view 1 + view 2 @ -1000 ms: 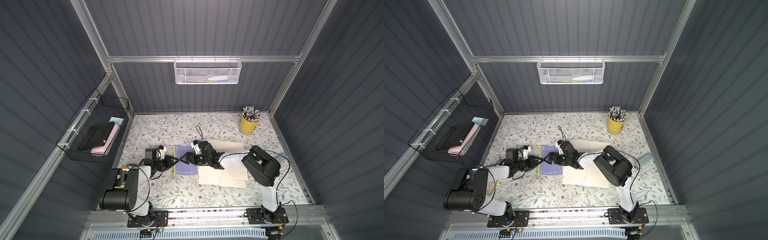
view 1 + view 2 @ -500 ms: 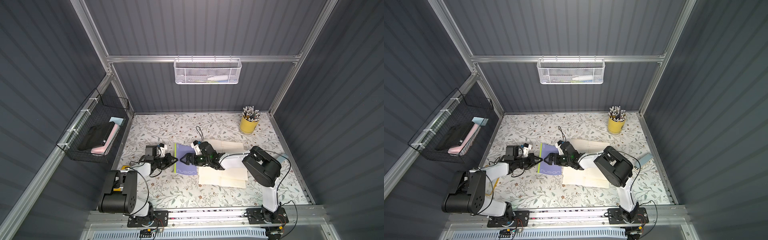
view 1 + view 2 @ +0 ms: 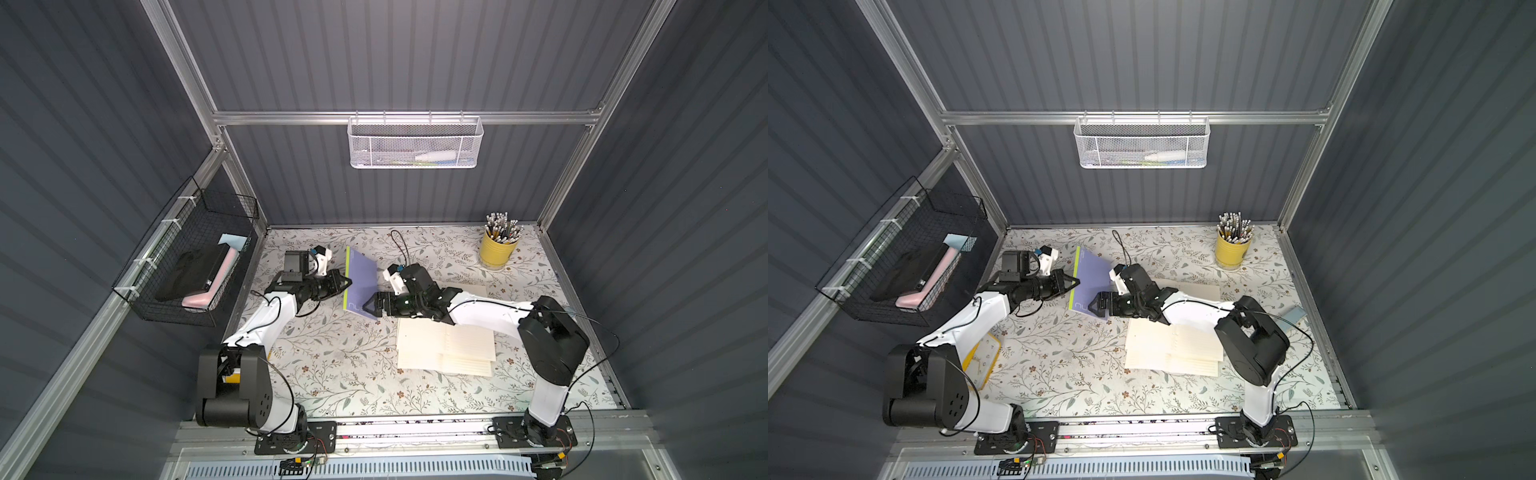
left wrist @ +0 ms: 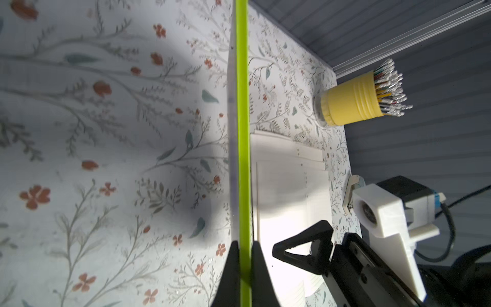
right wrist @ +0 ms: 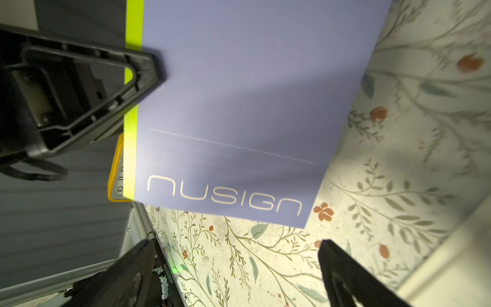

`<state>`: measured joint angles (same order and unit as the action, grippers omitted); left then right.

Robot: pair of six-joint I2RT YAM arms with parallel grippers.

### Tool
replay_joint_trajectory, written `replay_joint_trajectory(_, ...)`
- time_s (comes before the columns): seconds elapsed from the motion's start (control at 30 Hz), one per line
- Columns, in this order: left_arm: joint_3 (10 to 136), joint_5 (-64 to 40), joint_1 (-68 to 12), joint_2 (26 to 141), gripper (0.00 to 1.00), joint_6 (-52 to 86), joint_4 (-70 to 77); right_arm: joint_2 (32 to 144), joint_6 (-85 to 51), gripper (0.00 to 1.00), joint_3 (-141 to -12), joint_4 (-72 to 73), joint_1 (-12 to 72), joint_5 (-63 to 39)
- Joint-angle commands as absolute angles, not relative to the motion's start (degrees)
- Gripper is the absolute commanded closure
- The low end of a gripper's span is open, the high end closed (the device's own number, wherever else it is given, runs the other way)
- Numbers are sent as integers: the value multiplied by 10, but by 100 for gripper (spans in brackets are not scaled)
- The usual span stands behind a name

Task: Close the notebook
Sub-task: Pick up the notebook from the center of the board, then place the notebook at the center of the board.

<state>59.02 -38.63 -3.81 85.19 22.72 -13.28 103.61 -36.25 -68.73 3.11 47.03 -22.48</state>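
On the table point(image 3: 332, 374), centre: notebook point(image 3: 446, 345) lying open, separate purple notebook held up beside it. Purple notebook's green spine point(image 4: 243, 133) clenched in left gripper point(image 4: 244, 243); right gripper point(image 3: 370, 308) spread, empty, beside it. Handling: carry it clear of the open notebook, release low; thin notebook may buckle.

Closed purple notebook is held tilted left of centre above the table point(image 3: 332, 374), its green spine in the left gripper point(image 3: 348, 284), with the right gripper point(image 3: 368, 307) just beside it. Another notebook's open pages lie flat to its right. Pencil cup point(image 3: 496, 249) stands at the far right corner.
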Motion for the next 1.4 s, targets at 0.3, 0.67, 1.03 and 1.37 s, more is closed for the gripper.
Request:
replay_joint_trajectory(0.3, 780, -384, -38, 995, 100, 246, -117, 938, -327, 1, -626, -21, 374, -211)
replay_joint_trajectory(0.67, 847, -342, -38, 1117, 100, 311, -19, 938, -310, 1, -618, -29, 329, -229)
replay_joint_trajectory(1.03, 864, -309, -24, 1210, 100, 326, 17, 963, -306, 1, -622, -24, 307, -254)
replay_joint_trajectory(1.37, 843, -309, 5, 1220, 100, 306, 0, 959, -316, 1, -599, -3, 307, -265)
